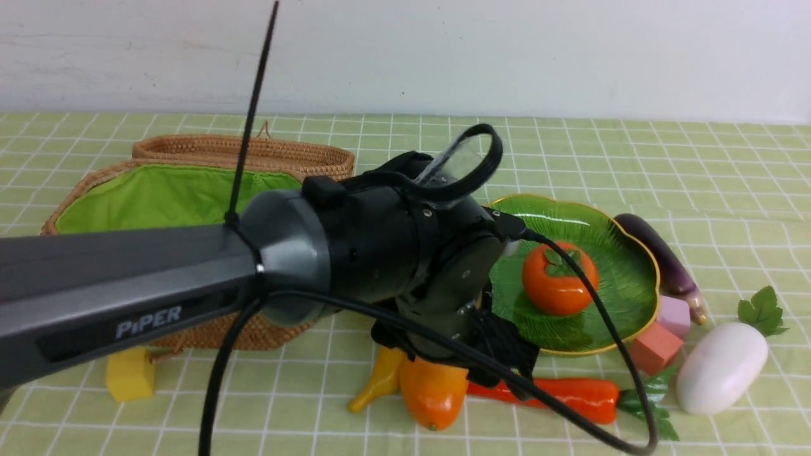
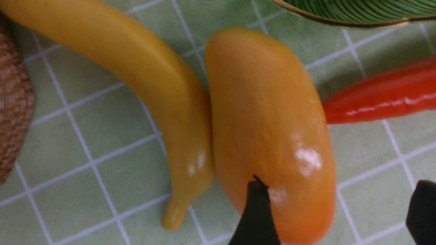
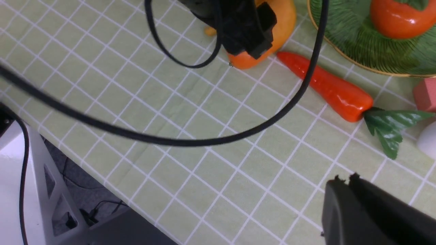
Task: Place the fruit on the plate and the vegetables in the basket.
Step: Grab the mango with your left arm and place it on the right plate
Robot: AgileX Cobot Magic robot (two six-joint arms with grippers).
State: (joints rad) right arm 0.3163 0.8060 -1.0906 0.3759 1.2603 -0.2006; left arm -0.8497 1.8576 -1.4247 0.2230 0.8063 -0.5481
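Note:
My left gripper (image 1: 500, 364) is open and low over the mango (image 1: 434, 392), which lies against the banana (image 1: 380, 380). In the left wrist view the gripper (image 2: 337, 207) has one finger (image 2: 255, 211) over the mango (image 2: 269, 129) and the other beside it over the cloth. The banana (image 2: 153, 78) touches the mango's left side. The persimmon (image 1: 557, 278) sits on the green plate (image 1: 633, 253). The carrot (image 1: 570, 396), radish (image 1: 722, 367) and eggplant (image 1: 659, 253) lie on the cloth. The basket (image 1: 171, 190) stands open. My right gripper (image 3: 345, 178) is shut and empty, above the cloth.
A yellow cube (image 1: 130, 373) sits in front of the basket. A pink cube (image 1: 673, 315) and a red cube (image 1: 656, 348) sit by the plate's rim. The left arm's cable (image 3: 204, 139) loops over the cloth. The table's front edge (image 3: 85, 160) shows in the right wrist view.

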